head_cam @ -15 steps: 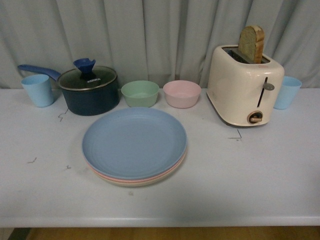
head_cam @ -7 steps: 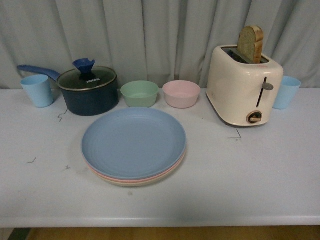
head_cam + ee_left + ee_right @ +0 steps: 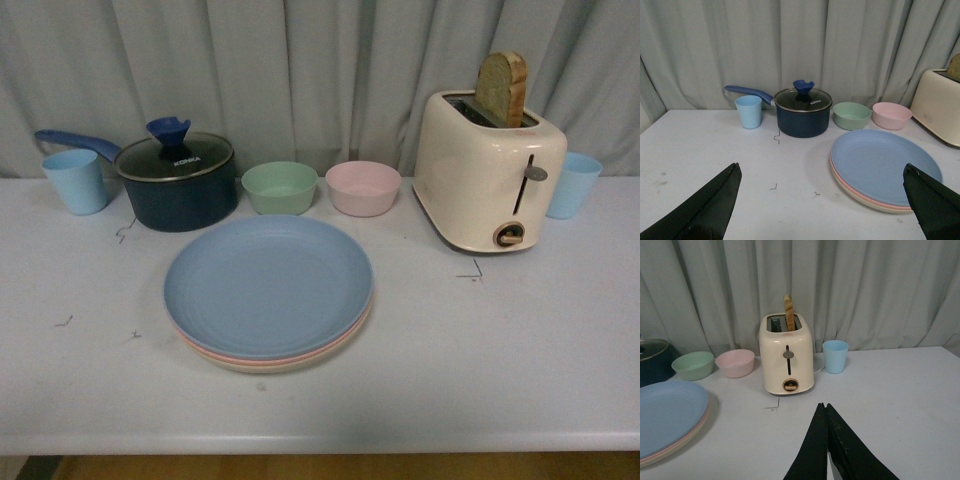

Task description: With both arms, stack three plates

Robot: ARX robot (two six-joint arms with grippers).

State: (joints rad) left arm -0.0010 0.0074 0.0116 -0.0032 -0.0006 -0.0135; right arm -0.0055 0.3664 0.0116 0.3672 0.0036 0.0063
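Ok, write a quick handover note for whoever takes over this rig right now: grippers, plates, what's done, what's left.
Left gripper: open, empty, above the table, clear of the plates.
Right gripper: shut, empty, well short of the toaster.
Plates: all three in one stack at table centre, blue plate on top, pink plate under it, beige plate at the bottom.
Done: stacking looks complete.
Left: apparently nothing; perhaps just park the arms.

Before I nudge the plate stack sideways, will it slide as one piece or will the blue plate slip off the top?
Probably as one: the blue plate sits nested on the pink plate and beige plate, rims aligned. Their matte look suggests some grip. They look stiff and light, so a push on the top rim alone might shift it.
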